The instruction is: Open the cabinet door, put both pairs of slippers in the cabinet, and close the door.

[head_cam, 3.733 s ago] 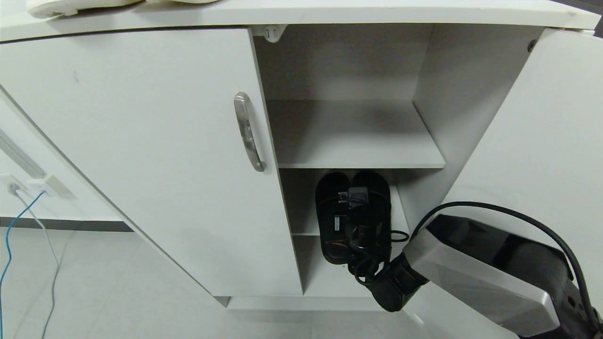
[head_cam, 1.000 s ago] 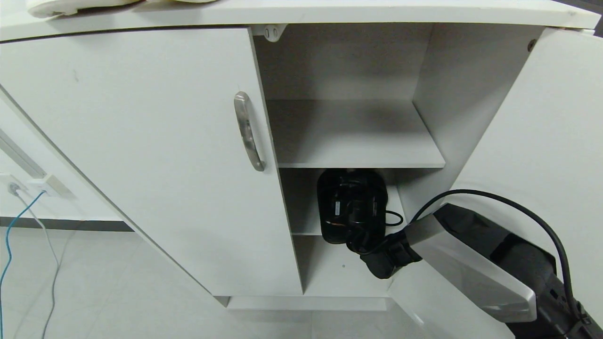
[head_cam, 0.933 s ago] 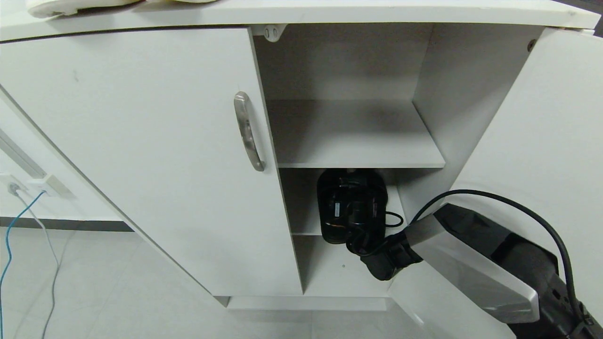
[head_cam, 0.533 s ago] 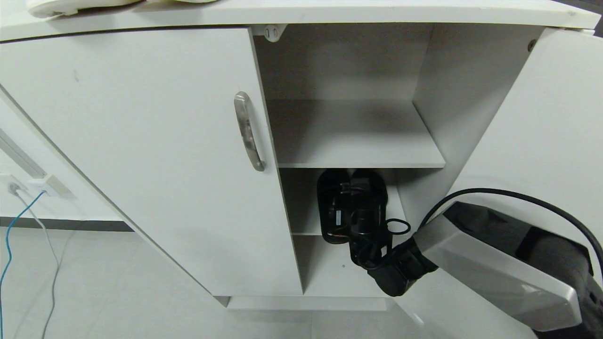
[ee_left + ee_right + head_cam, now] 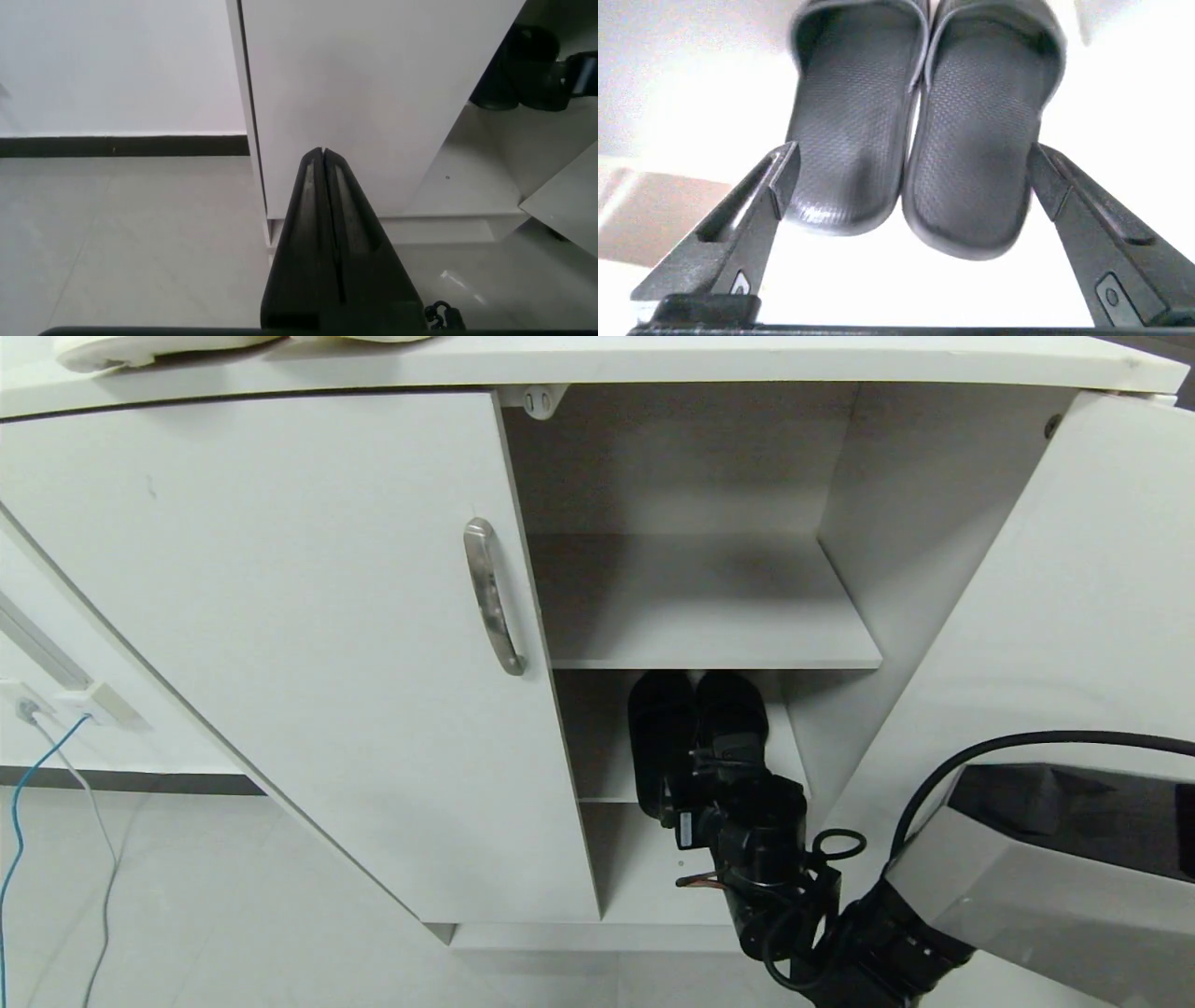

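Now released, the pair of black rubber slippers [image 5: 695, 728] sits on the middle shelf [image 5: 599, 782] of the white cabinet [image 5: 840, 523], heels at its front edge. The right gripper [image 5: 912, 159], jaws spread and empty, backs away. The left gripper [image 5: 322, 154] is pinched closed on nothing. The cabinet door [image 5: 1074, 569] stands open, and by my reckoning a second pair is still to go in.

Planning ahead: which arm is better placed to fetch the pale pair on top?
Likely left: the pale pair lies at the left end of the cabinet top; the left claw is shut by the left door. The right claw is open, low before the black pair.
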{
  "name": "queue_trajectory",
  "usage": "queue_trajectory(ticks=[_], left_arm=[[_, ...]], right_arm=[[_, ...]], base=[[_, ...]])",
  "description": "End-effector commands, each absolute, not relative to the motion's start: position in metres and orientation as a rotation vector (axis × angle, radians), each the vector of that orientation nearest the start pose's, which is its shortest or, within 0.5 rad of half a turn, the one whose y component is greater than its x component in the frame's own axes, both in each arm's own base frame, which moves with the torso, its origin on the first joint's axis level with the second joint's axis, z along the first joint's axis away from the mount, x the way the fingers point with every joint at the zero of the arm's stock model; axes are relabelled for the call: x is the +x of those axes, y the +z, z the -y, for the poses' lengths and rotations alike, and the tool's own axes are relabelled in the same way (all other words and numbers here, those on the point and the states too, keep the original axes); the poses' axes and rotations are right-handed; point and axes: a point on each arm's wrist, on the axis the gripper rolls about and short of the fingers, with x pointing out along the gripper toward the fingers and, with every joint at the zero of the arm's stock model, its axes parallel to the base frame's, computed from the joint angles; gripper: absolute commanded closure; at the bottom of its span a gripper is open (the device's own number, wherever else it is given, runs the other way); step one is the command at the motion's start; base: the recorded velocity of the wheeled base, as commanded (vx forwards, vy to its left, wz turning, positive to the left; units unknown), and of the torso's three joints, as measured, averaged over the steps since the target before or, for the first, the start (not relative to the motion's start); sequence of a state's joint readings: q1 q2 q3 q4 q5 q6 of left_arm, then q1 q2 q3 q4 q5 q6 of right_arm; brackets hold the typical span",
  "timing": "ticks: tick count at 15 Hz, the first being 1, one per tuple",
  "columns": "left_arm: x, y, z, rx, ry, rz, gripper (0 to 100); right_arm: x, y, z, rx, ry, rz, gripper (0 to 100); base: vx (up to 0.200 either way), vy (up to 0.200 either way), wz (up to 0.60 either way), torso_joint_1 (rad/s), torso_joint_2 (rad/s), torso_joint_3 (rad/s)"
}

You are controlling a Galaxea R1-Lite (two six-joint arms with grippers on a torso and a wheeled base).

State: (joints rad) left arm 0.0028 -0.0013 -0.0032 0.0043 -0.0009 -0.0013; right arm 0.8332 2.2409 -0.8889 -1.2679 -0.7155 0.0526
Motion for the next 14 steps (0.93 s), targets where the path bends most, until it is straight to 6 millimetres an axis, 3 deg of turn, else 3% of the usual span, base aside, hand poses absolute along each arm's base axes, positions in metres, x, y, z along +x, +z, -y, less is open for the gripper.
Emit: queue_trajectory(ticks=[1,3,11,14], left_arm=[[-0.0230,0.0759,0.0001,-0.002,0.002,-0.002,100],[-0.0230,0.0759,0.0001,-0.002,0.003,-0.002,100],[-0.0230,0.0759,0.0001,-0.002,0.003,-0.002,100],[-0.0230,0.0759,0.0000,-0.002,0.005,-0.002,100]], right_arm=[[0.2594,0.0832,-0.2764,-0.001,0.140,-0.057,0],[0.2546,0.0829,-0.2770,-0.007,0.150,-0.061,0],[0.2509,0.0784,-0.2763,-0.023,0.161,-0.075,0],[0.2510,0.0779,-0.2764,-0.023,0.162,-0.075,0]], base=[[0.000,0.000,0.00,0.000,0.00,0.000],[0.000,0.000,0.00,0.000,0.00,0.000],[-0.200,0.000,0.00,-0.001,0.00,0.004],[0.000,0.000,0.00,0.000,0.00,0.000]])
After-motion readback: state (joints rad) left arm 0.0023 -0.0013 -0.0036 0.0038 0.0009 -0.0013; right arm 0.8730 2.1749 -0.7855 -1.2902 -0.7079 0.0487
